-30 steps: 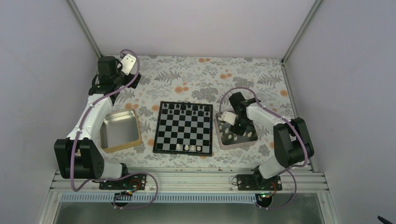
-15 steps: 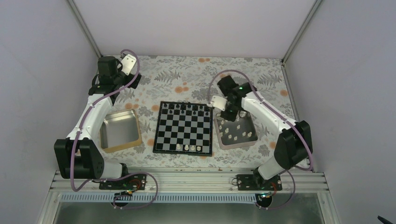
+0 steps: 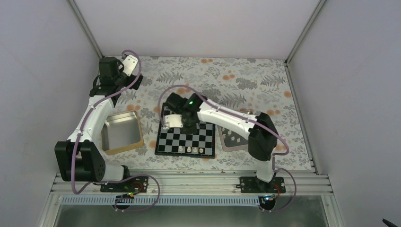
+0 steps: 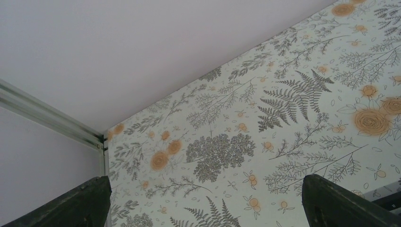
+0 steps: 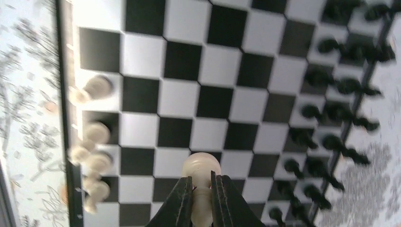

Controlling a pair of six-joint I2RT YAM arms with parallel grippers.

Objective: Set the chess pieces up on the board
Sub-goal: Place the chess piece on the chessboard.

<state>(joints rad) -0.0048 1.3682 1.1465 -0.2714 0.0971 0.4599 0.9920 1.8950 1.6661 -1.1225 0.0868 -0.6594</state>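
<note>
Reaches with the right arm (image 3: 227, 118) leftward over the board (image 3: 208, 142), right gripper (image 5: 201, 191) pinched on a cream chess piece (image 5: 201, 168). Holds the left arm (image 3: 94, 111) raised well beyond the board's far-left corner, left gripper (image 4: 208, 208) spread wide.

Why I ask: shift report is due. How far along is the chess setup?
Partly done. The black pieces line the far side of the board, and a few white pieces stand on its near edge. In hand: the right pincer is shut on one white piece above the board. Left to do: more white ones sit in the tray on the right.
</note>
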